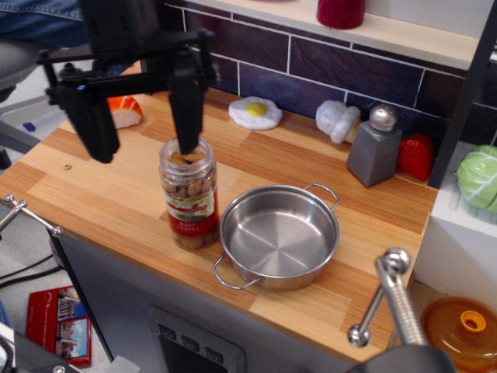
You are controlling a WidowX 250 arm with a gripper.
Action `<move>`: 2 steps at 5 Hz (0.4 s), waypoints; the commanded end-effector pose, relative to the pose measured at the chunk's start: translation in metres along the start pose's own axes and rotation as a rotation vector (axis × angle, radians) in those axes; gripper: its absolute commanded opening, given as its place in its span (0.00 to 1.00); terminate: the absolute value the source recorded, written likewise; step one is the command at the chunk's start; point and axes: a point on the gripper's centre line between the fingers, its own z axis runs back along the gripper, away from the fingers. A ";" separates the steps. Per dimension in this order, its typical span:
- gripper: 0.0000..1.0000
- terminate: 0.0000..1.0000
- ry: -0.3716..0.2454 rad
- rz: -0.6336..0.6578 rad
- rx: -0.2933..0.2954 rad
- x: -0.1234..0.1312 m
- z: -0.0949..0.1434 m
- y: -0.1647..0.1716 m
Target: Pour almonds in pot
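A clear plastic jar of almonds [189, 194] with a red, green and white label stands upright and open on the wooden counter. The shiny steel pot [279, 235] with two wire loop handles sits right beside it, to its right, and is empty. My black gripper [140, 144] is open, above and to the left of the jar. Its right finger [186, 109] hangs over the jar's mouth and its left finger [92, 128] is well left of the jar. It holds nothing.
At the back of the counter lie an orange-and-white toy [124, 110], a fried-egg toy [255, 113], a white garlic toy [337, 121], a grey shaker [374, 148] and a red strawberry toy [417, 155]. An orange lidded pot [463, 330] sits lower right.
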 end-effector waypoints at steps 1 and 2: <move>1.00 0.00 -0.110 0.336 -0.131 0.031 0.010 0.032; 1.00 0.00 -0.071 0.453 -0.166 0.054 0.013 0.043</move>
